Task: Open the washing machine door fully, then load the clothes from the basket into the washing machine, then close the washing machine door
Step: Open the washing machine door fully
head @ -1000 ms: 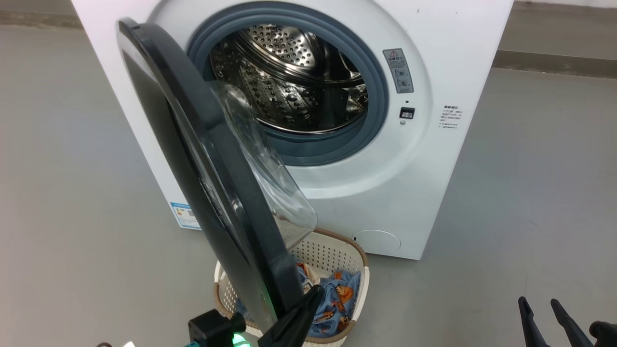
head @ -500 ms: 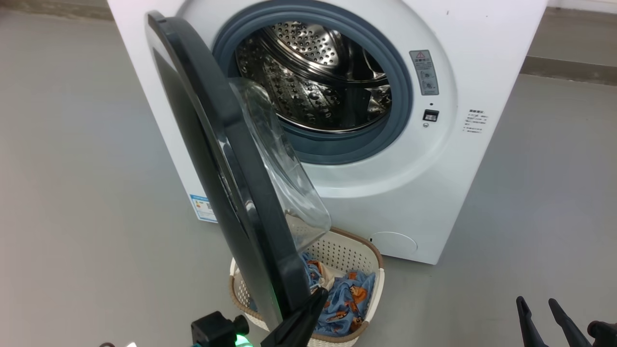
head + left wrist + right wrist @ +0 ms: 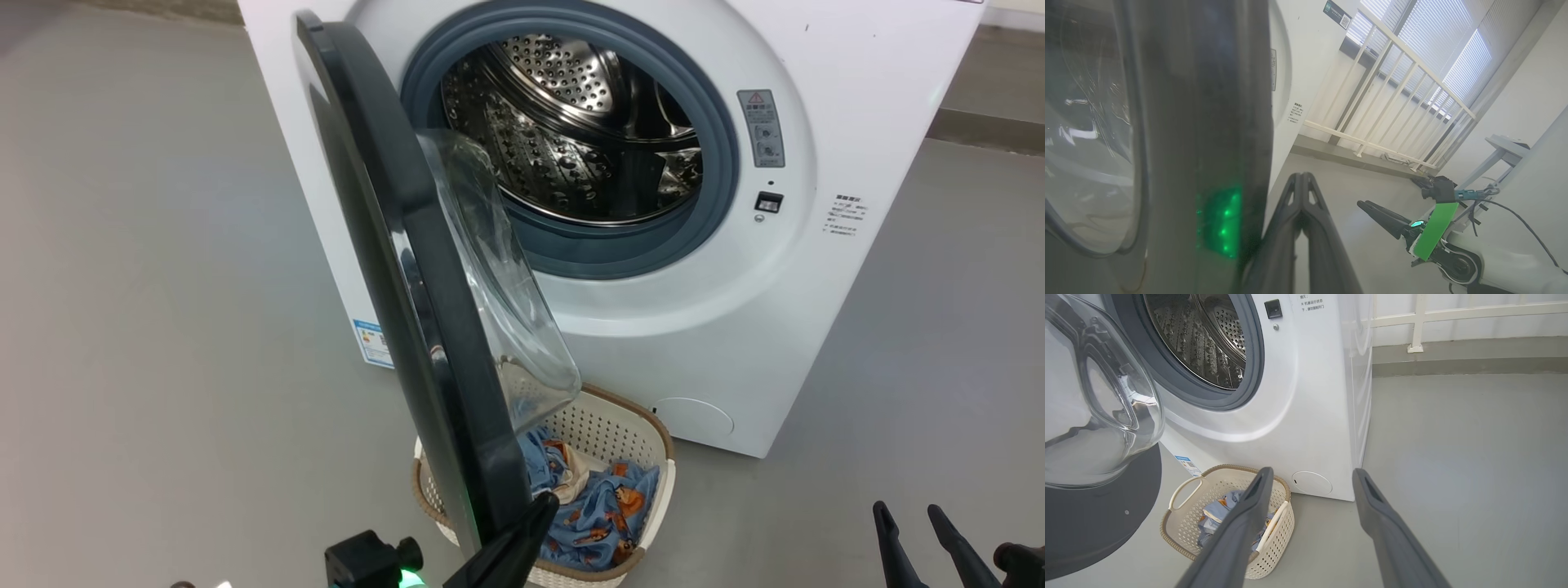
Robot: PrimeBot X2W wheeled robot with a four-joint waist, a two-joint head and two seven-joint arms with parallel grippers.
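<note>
The left gripper (image 3: pixel 1302 179), its fingers closed together on nothing, is laid against the inner rim of the washing machine door (image 3: pixel 408 245), which is hung only partway open above the basket (image 3: pixel 645 416); a slip off that glossy rim is risked, and the clothes (image 3: pixel 604 514) could be left blocked.

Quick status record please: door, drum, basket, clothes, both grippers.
washing machine door: partly open, standing out from the washing machine, its lower part over the basket's left side
drum: exposed, no clothes seen inside
basket: on the floor in front of the washing machine
clothes: heaped in the basket
left gripper: jaws shut, holding nothing, tips by the door's free edge; contact unclear
right gripper: jaws open, empty, off to the right, away from door and basket
</note>
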